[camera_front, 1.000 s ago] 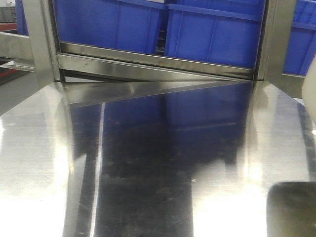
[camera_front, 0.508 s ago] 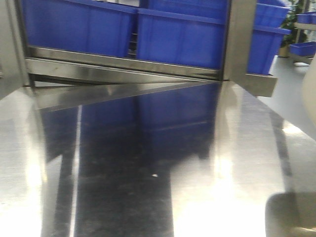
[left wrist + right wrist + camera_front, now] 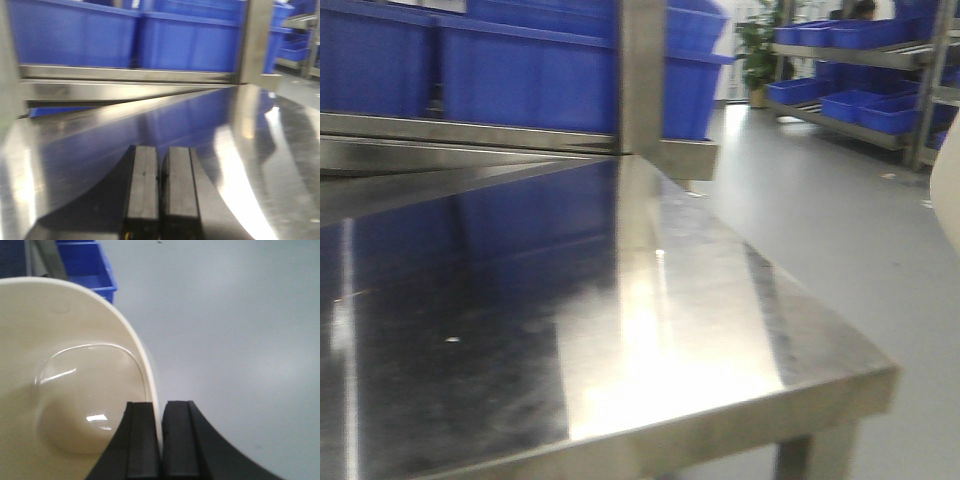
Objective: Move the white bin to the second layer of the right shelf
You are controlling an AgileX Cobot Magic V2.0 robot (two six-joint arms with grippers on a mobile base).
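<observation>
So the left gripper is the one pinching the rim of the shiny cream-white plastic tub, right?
Not quite. It is the right gripper that pinches the rim of the shiny cream-white plastic tub, as the right wrist view shows. The left gripper is shut on nothing, over the mirror-like steel tabletop.

In the front view, a mirror-like steel tabletop (image 3: 650, 330) occupied the frame from 9 to 6 o'clock, with its corner at 5 o'clock above a table leg (image 3: 815, 458). A small white speck (image 3: 452, 340) lay on it at 8 o'clock. Large blue crates (image 3: 540, 85) sat at 11 to 12 o'clock, behind a steel upright (image 3: 642, 70). Grey floor (image 3: 840, 220) extended toward 3 o'clock. At 1 to 2 o'clock, a potted plant (image 3: 757, 45) stood beside a distant rack (image 3: 840, 52) carrying smaller blue bins (image 3: 860, 105).
</observation>
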